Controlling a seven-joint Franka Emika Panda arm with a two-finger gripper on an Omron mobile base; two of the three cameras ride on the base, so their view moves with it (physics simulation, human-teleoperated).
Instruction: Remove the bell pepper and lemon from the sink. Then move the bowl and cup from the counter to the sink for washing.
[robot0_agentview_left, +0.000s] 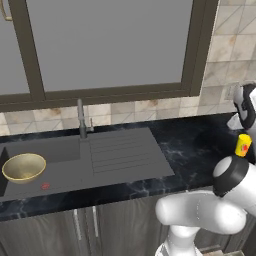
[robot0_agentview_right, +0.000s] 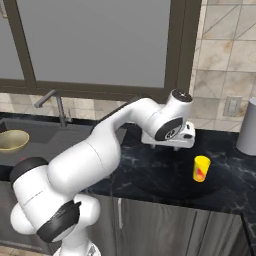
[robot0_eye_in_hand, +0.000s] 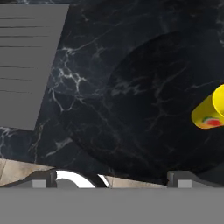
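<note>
Bowl (robot0_agentview_left: 23, 167) in sink (robot0_agentview_left: 125, 155) (upright), cup (robot0_agentview_right: 201, 168) on counter (robot0_agentview_right: 165, 175)

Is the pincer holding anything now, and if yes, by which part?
Nothing is held. The pincer is open above the bare counter, apart from the cup.

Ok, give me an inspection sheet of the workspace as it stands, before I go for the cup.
Surface: black marble counter, bare around the cup.
Job's things: bowl sits in the sink basin; cup upright on the counter, right of the drainboard; pepper and lemon nothing seen.
Clutter: grey cylinder at the far right by the wall.
Grippers: gripper open, above the counter, left of the cup, holding nothing.
Cables: nothing seen.
Surroundings: window, tiled wall, faucet, wall socket.
</note>
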